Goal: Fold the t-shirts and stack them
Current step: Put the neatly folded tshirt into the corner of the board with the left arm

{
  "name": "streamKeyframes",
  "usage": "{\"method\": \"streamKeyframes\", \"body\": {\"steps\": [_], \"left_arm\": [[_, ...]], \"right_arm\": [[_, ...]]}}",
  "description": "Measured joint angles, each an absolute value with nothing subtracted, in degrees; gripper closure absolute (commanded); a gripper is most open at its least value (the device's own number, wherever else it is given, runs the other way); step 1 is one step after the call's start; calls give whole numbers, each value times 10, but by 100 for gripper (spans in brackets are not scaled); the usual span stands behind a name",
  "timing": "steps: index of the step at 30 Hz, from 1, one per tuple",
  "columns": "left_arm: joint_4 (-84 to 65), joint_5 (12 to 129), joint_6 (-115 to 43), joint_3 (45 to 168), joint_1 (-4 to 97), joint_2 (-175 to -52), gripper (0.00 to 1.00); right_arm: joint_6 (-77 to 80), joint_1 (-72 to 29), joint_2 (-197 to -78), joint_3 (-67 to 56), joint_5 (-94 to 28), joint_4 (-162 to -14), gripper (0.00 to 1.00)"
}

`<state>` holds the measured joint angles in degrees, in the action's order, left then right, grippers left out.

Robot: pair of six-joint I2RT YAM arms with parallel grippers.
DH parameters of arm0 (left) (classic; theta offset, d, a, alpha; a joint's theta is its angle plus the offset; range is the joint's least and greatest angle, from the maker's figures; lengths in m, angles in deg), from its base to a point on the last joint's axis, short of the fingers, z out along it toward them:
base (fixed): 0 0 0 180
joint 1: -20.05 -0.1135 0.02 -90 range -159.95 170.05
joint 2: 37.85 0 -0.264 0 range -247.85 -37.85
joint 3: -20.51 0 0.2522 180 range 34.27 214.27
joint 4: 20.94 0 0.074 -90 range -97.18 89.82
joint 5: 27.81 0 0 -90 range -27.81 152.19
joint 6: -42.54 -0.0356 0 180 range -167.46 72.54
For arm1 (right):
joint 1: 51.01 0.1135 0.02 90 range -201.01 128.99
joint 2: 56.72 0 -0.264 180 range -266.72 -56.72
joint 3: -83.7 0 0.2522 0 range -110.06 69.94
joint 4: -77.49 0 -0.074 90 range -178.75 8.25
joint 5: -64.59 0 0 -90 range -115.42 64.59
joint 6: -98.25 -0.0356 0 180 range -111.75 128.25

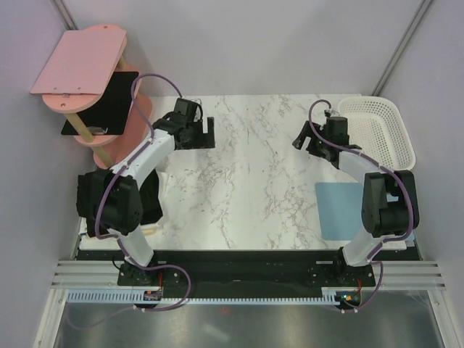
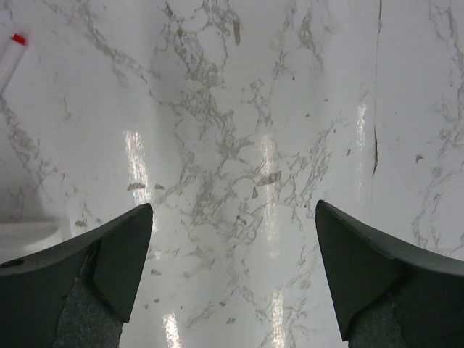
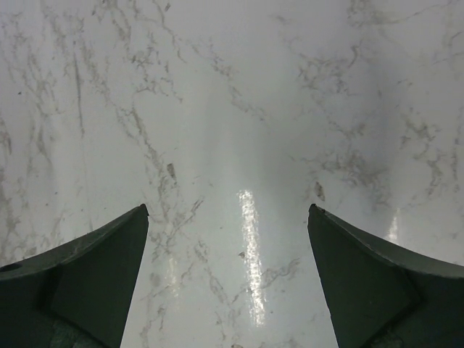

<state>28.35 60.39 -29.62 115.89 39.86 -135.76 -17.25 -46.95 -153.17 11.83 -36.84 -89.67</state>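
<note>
**Hovering grippers, nothing held**

At the lower left, a dark heap, likely the t-shirts (image 1: 87, 199), is half hidden by the left arm (image 1: 138, 163). The left gripper (image 1: 203, 134) and right gripper (image 1: 308, 141) are spread wide, empty, above the worktop (image 1: 246, 181). A reach back could be fouled by that arm. The upper corners are crowded by a pink shelf (image 1: 80, 69) and white basket (image 1: 377, 127).

Both arms reach forward from the near edge of the table (image 1: 246, 181). The left gripper (image 1: 204, 133) hangs over the far left part, jaws spread wide, holding nothing. The right gripper (image 1: 307, 141) hangs toward the far right, equally spread and empty.
</note>
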Motion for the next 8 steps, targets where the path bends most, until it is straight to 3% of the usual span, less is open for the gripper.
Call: {"method": "streamKeyframes", "body": {"steps": [8], "left_arm": [[227, 603, -326, 1247, 399, -1463, 0]], "right_arm": [[-131, -468, -1536, 89, -267, -874, 2]]}}
